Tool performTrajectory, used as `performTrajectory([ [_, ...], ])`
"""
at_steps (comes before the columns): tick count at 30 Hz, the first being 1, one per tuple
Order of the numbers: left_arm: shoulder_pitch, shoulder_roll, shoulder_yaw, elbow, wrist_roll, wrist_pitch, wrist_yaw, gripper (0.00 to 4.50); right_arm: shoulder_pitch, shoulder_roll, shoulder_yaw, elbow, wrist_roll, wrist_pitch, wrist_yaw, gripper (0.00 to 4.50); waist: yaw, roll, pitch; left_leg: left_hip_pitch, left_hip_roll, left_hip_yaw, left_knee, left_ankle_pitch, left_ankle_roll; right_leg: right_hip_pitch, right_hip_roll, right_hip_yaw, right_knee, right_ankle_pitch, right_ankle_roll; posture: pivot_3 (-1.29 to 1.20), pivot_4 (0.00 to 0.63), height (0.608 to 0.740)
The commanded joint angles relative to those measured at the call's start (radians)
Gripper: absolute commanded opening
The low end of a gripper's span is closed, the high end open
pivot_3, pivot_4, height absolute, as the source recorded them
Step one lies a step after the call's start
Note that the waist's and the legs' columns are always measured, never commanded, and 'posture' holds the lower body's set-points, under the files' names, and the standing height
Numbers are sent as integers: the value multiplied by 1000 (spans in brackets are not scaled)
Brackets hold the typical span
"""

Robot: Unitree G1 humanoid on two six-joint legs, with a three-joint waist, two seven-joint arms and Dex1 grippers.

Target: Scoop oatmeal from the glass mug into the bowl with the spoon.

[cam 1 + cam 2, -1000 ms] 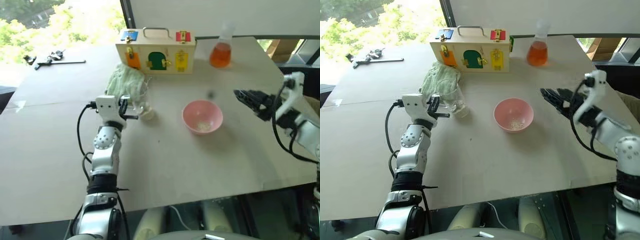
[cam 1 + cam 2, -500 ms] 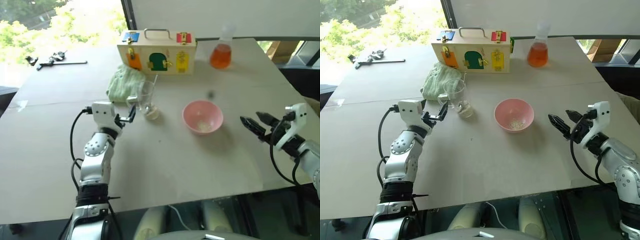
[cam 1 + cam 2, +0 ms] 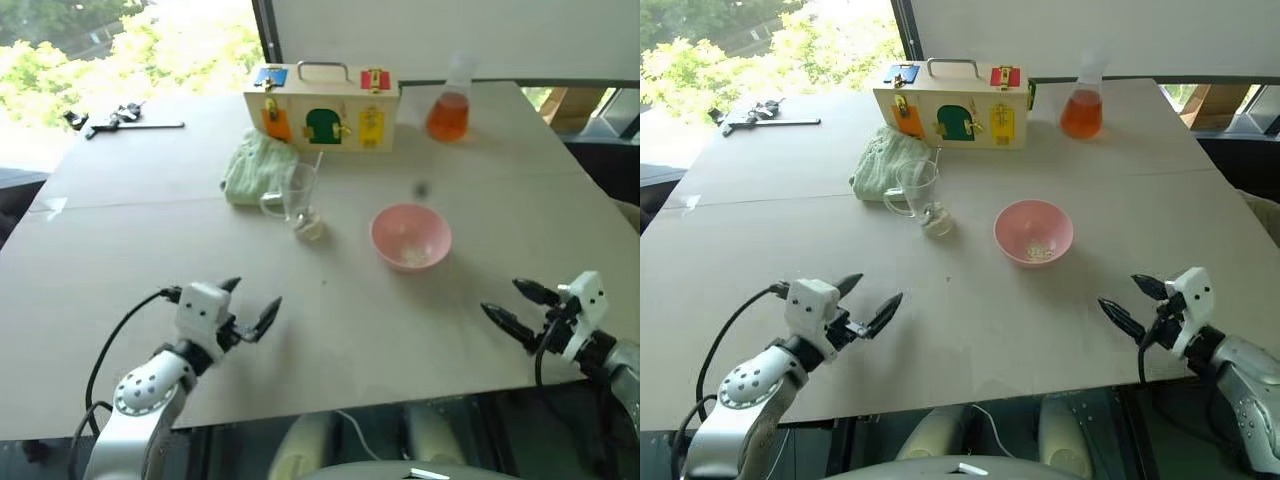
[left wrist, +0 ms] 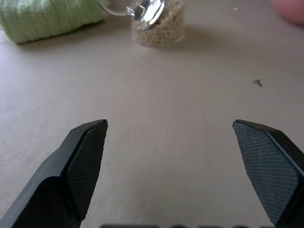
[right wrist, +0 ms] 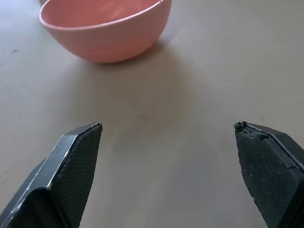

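The glass mug [image 3: 298, 195] stands upright near the table's middle, on its own. The spoon [image 3: 314, 168] leans inside it, its shiny bowl [image 4: 151, 10] resting on the oatmeal [image 4: 159, 28] at the mug's bottom. To the mug's right sits the pink bowl [image 3: 388, 224], with a small clump of oatmeal [image 3: 1038, 250] in it. My left gripper [image 3: 255, 292] hovers open and empty near the table's front edge, well short of the mug. On the right, my other gripper [image 3: 502, 297] is also open and empty, low over the table in front of the bowl [image 5: 104, 28].
A wooden lock box [image 3: 320, 105] stands at the back, with a green cloth [image 3: 255, 168] just behind the mug. A flask of orange liquid [image 3: 448, 110] is at the back right. A black tool [image 3: 115, 117] lies far left. The table's front edge runs close under both grippers.
My left gripper has let go of the mug, opened, and pulled back to the table's front. The right gripper has sunk and drawn back too, still open.
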Motion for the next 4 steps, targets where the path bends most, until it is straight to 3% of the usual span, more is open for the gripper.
performTrajectory([
  [1,33,6,3,-28,-4,-47,-37,4472,9,20,6,23,-37,-115,65,4500,1,0,0,0,0,0,0,0,0,0,0,0,-1,0,0,0,150,740],
  [4,46,2,8,-37,-8,-46,-35,4472,-7,35,12,56,-53,-168,94,4500,1,0,0,0,0,0,0,0,0,1,0,-1,-1,0,0,0,150,740],
])
